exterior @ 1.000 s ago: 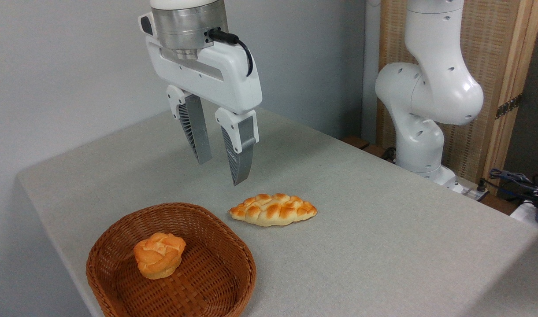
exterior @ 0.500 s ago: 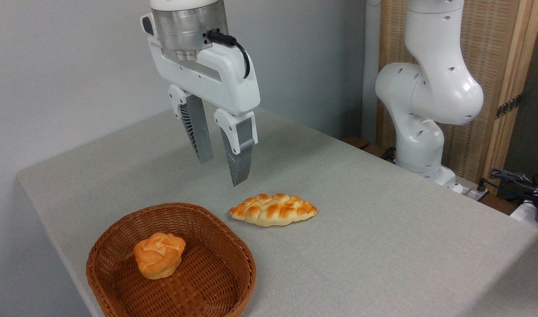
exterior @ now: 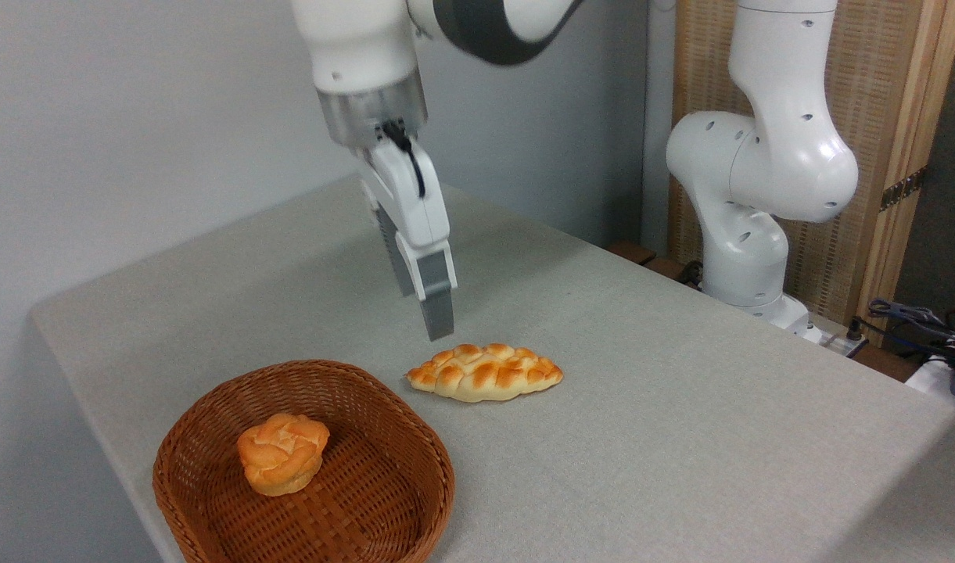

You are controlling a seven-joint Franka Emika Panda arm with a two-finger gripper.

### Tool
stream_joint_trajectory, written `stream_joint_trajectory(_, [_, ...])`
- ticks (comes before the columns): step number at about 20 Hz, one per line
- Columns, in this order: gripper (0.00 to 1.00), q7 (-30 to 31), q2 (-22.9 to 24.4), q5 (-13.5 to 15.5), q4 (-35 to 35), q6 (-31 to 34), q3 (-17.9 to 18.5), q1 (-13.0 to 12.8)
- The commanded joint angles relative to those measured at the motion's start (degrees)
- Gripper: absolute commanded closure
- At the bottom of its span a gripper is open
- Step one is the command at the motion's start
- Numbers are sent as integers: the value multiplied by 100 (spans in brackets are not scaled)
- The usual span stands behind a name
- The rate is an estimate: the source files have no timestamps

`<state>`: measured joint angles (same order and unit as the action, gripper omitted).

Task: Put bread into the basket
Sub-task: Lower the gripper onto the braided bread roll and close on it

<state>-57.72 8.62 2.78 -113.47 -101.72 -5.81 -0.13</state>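
Observation:
The bread (exterior: pixel 485 372), a braided loaf with golden-brown bumps, lies flat on the grey table (exterior: pixel 680 407), just right of the basket. The reddish-brown wicker basket (exterior: pixel 211 414) sits at the front left and holds a small round orange bun (exterior: pixel 282 453). My gripper (exterior: pixel 422 314) hangs above the table, just behind and above the loaf's left end, not touching it. It is turned nearly edge-on to the camera, so one finger (exterior: pixel 436 301) partly covers the other. The two fingers stand apart, open, with nothing between them.
The white arm base (exterior: pixel 747 234) stands at the table's back right, with a wooden screen (exterior: pixel 876 102) behind it. Cables and gear (exterior: pixel 931 336) lie at the far right edge. A pale wall (exterior: pixel 133 117) runs along the table's left and back.
The wrist has turned a little, so the fingers now partly overlap in view instead of showing side by side. The gripper has shifted slightly right and down toward the loaf. Bread, bun and basket have not moved.

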Motion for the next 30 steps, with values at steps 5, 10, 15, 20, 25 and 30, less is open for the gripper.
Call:
stream_joint_trajectory(5, [0,-1381,255,30,-1343,-637,-324,48])
stream_joint_trajectory(10, [0,-1532,220,-541,-1793,-1148,-333,48])
stream_joint_trajectory(15, [50,-1567,193,-550,-1802,-1157,-342,48])
stream_joint_trajectory(20, [57,-1576,184,-550,-1802,-1148,-342,39])
stream_joint_trajectory(25, [58,-1585,176,-550,-1802,-1139,-342,39])
stream_joint_trajectory(30, [66,-1778,176,-550,-1627,-772,-333,39])
